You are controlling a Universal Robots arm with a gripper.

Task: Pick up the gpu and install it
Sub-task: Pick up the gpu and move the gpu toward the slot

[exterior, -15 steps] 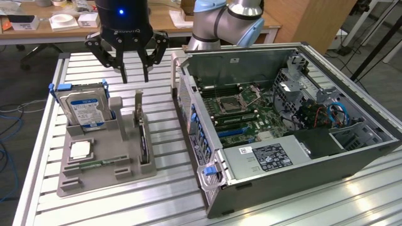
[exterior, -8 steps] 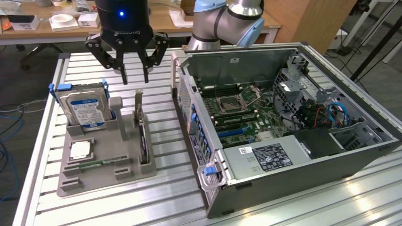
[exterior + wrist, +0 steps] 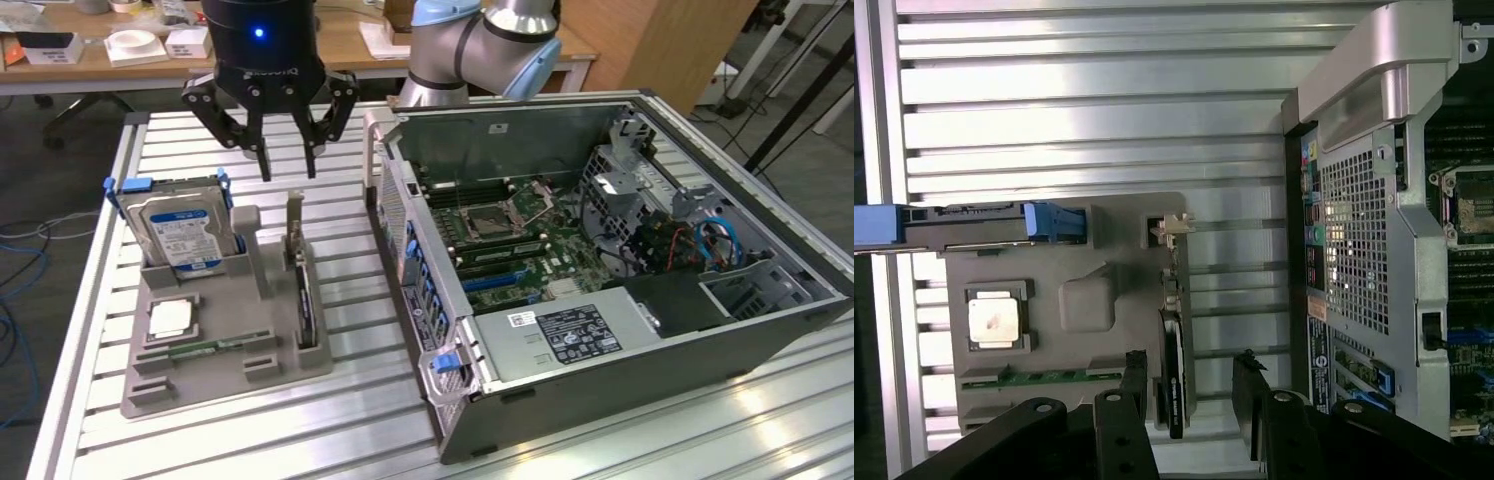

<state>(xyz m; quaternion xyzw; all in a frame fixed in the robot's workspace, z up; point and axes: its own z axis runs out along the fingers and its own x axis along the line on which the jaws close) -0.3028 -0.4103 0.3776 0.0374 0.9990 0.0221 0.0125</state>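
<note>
As the claw (image 3: 287, 165) hangs over the far end of a grey tray (image 3: 267, 372) on a slatted metal table (image 3: 174, 135), its two fingers stand wide apart and grip nothing. Below it the gpu (image 3: 306, 300) stands on edge in a slot along the tray's side nearest the case (image 3: 747, 330). Its silver bracket (image 3: 294, 215) is upright at the end under the claw, and claw and card are apart.

To the exterior view's left of the card, a blue-labelled hard drive (image 3: 187, 235) stands in its own cradle. A processor (image 3: 171, 318) lies flat and a green memory stick (image 3: 200, 350) stands on its long edge in holders nearer the camera. The tower case lies on its side just beside the tray with its panel off, so the motherboard (image 3: 514, 240) and power supply (image 3: 574, 335) are exposed (the card sits in the tray, not in the case).

From the wrist camera the gpu (image 3: 1172, 375) shows as a thin black edge between the spread fingers (image 3: 1137, 385), nearer one of them than the other. Its bracket runs on toward the tray's rim. The hard drive appears edge-on with blue rails at both ends, and the case's perforated rear panel stands close beside the tray
</note>
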